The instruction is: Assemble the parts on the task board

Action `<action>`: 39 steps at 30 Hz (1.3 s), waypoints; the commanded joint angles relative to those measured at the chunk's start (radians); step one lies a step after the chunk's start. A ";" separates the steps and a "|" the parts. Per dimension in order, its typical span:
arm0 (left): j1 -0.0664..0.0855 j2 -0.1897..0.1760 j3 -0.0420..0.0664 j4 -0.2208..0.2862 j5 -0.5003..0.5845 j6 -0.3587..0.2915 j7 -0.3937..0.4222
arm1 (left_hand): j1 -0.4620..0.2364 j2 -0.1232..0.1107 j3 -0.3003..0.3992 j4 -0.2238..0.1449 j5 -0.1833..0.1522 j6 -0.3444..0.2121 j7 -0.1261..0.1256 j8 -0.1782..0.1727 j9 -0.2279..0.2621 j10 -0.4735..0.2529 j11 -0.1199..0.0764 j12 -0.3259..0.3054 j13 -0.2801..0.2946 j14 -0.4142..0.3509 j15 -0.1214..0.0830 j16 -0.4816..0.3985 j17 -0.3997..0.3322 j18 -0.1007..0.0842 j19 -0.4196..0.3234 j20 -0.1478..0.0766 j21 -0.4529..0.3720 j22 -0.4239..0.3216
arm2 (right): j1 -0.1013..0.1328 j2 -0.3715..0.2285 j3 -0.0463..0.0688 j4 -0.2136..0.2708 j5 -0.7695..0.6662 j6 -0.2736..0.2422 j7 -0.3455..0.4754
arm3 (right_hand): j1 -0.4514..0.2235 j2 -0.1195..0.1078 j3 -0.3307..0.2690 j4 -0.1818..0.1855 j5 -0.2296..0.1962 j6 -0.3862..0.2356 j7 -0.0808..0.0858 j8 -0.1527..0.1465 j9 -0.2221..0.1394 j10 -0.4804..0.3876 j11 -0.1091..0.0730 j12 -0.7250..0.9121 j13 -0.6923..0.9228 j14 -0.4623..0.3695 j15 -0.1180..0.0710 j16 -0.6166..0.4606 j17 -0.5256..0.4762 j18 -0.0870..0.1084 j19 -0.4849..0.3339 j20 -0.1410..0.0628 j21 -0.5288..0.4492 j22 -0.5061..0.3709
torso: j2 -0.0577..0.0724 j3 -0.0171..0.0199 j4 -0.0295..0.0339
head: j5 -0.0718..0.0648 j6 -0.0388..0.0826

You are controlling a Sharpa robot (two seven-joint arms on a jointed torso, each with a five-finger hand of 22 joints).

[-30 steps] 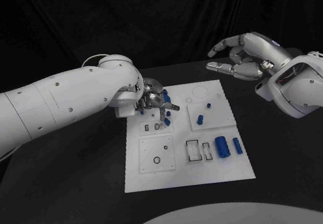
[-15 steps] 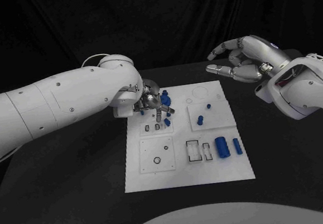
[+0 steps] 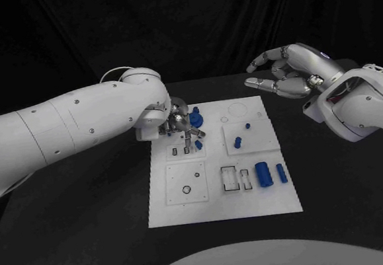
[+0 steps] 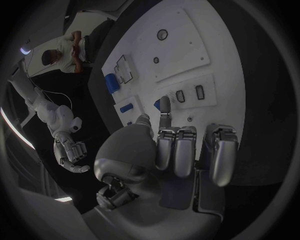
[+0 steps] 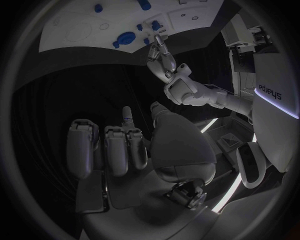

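Head view: right hand (image 3: 289, 69) raised, empty.

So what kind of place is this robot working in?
Most likely a robotics lab or test cell: a black table against dark drapes, a white task board with small blue parts, and the robot's own right arm in the left wrist view.
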 commanded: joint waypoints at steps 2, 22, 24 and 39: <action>-0.011 0.006 0.001 -0.010 0.000 0.012 0.002 | -0.001 -0.011 0.009 0.000 0.015 -0.003 0.001 -0.009 0.004 0.104 -0.002 0.001 0.261 0.102 -0.005 0.003 0.263 0.009 0.027 -0.007 -0.009 0.184 | -0.003 0.002 0.001 0.000 0.000 0.013 -0.019 | 0.008 0.004 0.002 -0.004 0.004 -0.001 0.002 0.008 0.001 0.105 0.008 0.003 0.263 0.097 0.007 -0.004 0.221 -0.011 0.036 0.007 -0.004 0.216 | -0.001 -0.0014 0.0000 | 0.003 0.000; -0.032 0.028 0.001 -0.043 0.000 -0.011 0.037 | -0.010 -0.025 0.047 0.007 0.016 -0.025 0.020 -0.085 -0.021 0.104 0.014 0.001 0.261 0.102 0.008 0.003 0.263 0.017 -0.001 0.003 -0.026 0.157 | -0.003 0.003 0.001 -0.002 0.000 0.018 -0.024 | 0.019 0.000 0.000 -0.007 0.000 0.002 0.003 0.014 0.002 0.105 0.010 0.003 0.263 0.096 0.008 -0.006 0.215 -0.009 0.033 0.008 -0.010 0.214 | -0.003 -0.0024 0.0007 | 0.003 0.000; -0.034 0.030 0.001 -0.045 0.000 -0.012 0.039 | -0.010 -0.025 0.047 0.007 0.016 -0.025 0.020 -0.085 -0.021 0.104 0.014 0.001 0.261 0.102 0.008 0.003 0.263 0.017 -0.001 0.003 -0.026 0.157 | -0.003 0.003 0.001 -0.002 0.000 0.019 -0.026 | 0.019 0.000 0.000 -0.007 -0.001 0.002 0.003 0.014 0.002 0.105 0.010 0.003 0.263 0.096 0.008 -0.007 0.214 -0.009 0.033 0.008 -0.011 0.214 | -0.003 -0.0025 0.0007 | 0.001 0.000; -0.038 0.043 0.001 -0.060 0.000 -0.018 0.047 | -0.009 -0.027 0.054 0.006 0.018 -0.020 0.020 -0.091 -0.023 0.104 0.015 0.001 0.261 0.102 0.010 0.003 0.263 0.019 -0.008 0.005 -0.029 0.150 | -0.008 0.000 0.001 -0.011 0.000 0.026 -0.032 | 0.024 -0.001 -0.002 -0.007 -0.010 0.003 0.003 0.019 0.003 0.105 0.010 0.003 0.263 0.096 0.009 -0.007 0.213 -0.009 0.032 0.009 -0.012 0.213 | -0.003 -0.0028 0.0007 | 0.002 0.000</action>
